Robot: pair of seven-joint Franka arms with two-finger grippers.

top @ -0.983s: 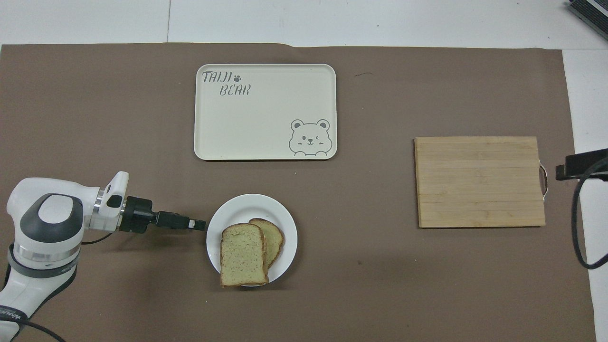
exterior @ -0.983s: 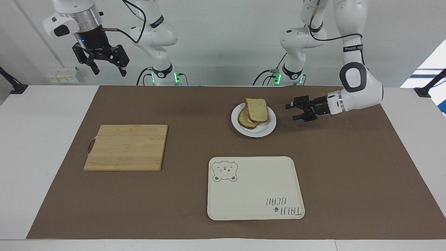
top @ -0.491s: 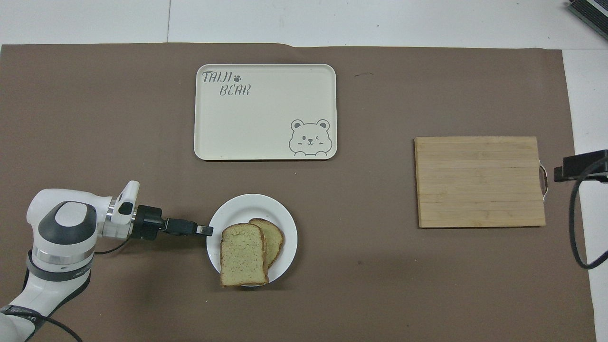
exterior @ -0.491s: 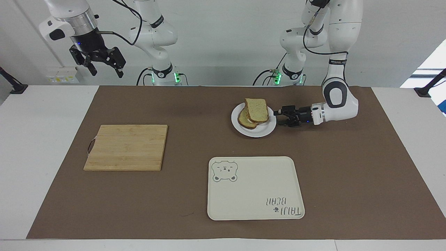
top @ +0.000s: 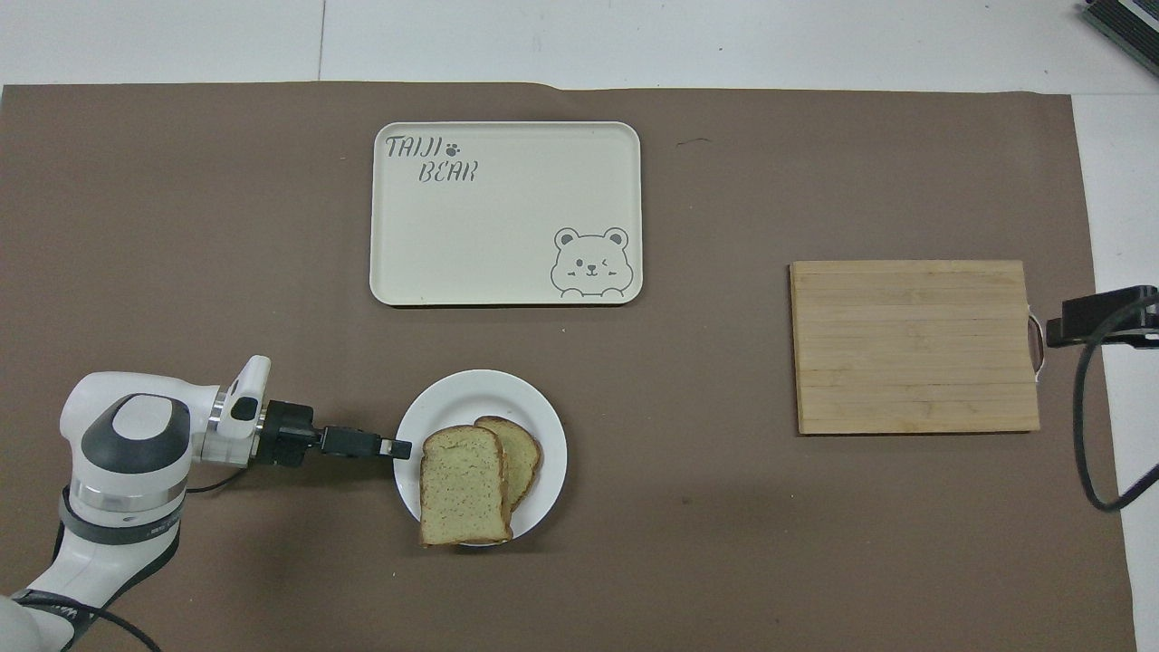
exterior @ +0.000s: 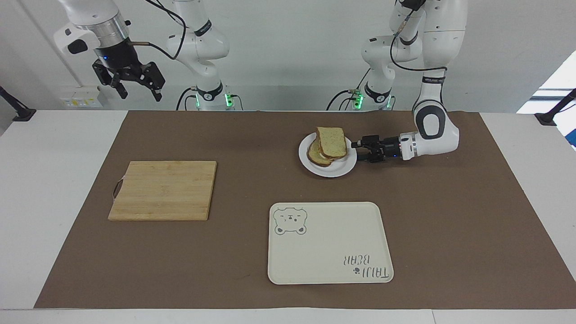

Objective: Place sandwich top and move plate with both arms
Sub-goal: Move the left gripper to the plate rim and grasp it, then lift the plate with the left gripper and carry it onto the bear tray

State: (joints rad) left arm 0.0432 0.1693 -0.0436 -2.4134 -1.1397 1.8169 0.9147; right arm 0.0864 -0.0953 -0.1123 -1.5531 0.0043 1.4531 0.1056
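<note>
Where the brown mat (exterior: 180, 270) covers the white table (exterior: 45, 202), the plate (exterior: 335, 170) sits near the robots' edge, bearing the sandwich top (exterior: 332, 141) on a lower slice (exterior: 315, 157). Left gripper (exterior: 357, 150) at its rim, fingers spread. Right gripper (exterior: 135, 87) raised, fingers spread. Farther out: cutting board (exterior: 163, 190), tray (exterior: 328, 243).

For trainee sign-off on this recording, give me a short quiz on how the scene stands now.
1. Which lies farther from the robots: the plate or the tray?
2. True or false: the sandwich top lies on the tray.
3. The left tool is: A, at the plate's rim; B, over the tray; C, raised high above the table.

Key: 1, the tray. 2, false: it lies on the plate, over another slice. 3, A.
</note>
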